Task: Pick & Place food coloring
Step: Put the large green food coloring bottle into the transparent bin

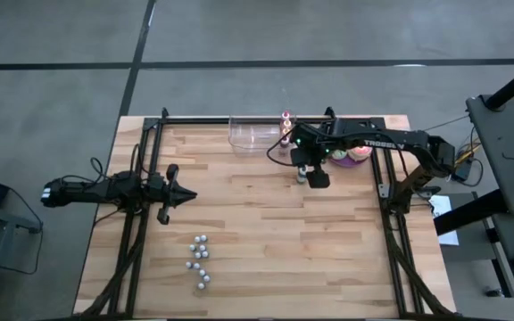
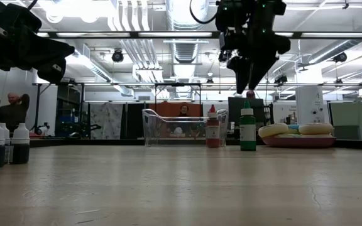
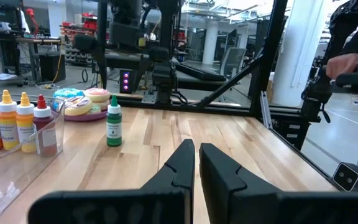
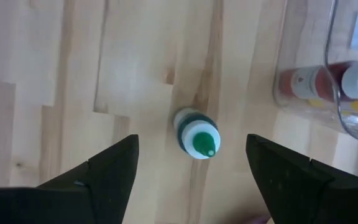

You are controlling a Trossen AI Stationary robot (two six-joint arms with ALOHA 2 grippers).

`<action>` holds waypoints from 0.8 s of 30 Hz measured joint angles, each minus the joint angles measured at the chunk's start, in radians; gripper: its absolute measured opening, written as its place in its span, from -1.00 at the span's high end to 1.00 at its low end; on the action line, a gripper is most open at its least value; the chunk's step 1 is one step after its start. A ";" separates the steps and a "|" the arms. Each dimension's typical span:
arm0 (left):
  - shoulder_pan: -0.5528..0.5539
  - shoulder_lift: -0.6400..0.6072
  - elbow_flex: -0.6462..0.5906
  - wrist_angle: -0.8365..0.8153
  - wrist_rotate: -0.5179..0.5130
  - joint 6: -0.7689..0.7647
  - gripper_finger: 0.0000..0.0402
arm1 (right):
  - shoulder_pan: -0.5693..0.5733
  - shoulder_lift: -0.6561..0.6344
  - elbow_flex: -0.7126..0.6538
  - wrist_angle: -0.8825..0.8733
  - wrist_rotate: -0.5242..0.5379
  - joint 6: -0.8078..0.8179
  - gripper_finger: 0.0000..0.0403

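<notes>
High view: on the pale wooden plank table (image 1: 266,232), a clear plastic tub (image 1: 252,135) sits at the far edge, with a plate of frosted doughnuts (image 1: 358,154) to its right, partly hidden under the right arm. A scatter of small white-capped bottles stands near the front, well apart from everything else. The right gripper (image 1: 309,175) hangs over the boards just in front of the tub and plate; the left gripper (image 1: 178,195) waits at the left side.

Low view: a small green food coloring bottle with a green cap (image 2: 247,129) stands upright on the table, between a red-capped bottle (image 2: 213,130) at the tub and the doughnuts. The right gripper's dark fingers (image 2: 241,72) point down straight above it, apart from its cap. People show in the room behind.

Left wrist view: the left gripper's two fingers (image 3: 182,165) are pressed together with nothing between them. Orange, yellow and red bottles (image 3: 16,122) stand by the tub wall, and the green bottle stands alone beside them.

Right wrist view: the right gripper is spread wide and empty, its fingers (image 4: 114,165) on either side of the green bottle below, not touching it. The tub's curved wall lies close beside.
</notes>
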 joint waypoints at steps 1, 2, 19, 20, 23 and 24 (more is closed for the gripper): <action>0.000 0.000 0.000 0.000 0.000 0.000 1.00 | -0.004 0.000 -0.007 0.003 0.000 0.000 -0.44; 0.000 0.000 0.000 0.000 0.000 0.000 1.00 | -0.008 0.000 -0.013 0.009 0.000 0.000 -0.44; 0.000 0.000 0.000 0.000 0.000 0.000 1.00 | -0.032 0.009 -0.116 0.124 0.000 -0.011 -0.39; 0.000 0.000 0.000 0.000 0.000 0.000 1.00 | -0.035 0.009 -0.119 0.124 -0.002 -0.011 -0.38; 0.000 0.000 0.000 0.000 0.000 0.000 1.00 | -0.038 0.009 -0.136 0.135 -0.001 -0.010 -0.36; 0.000 0.000 0.000 0.000 0.000 0.000 1.00 | -0.038 0.009 -0.142 0.137 0.000 -0.008 -0.36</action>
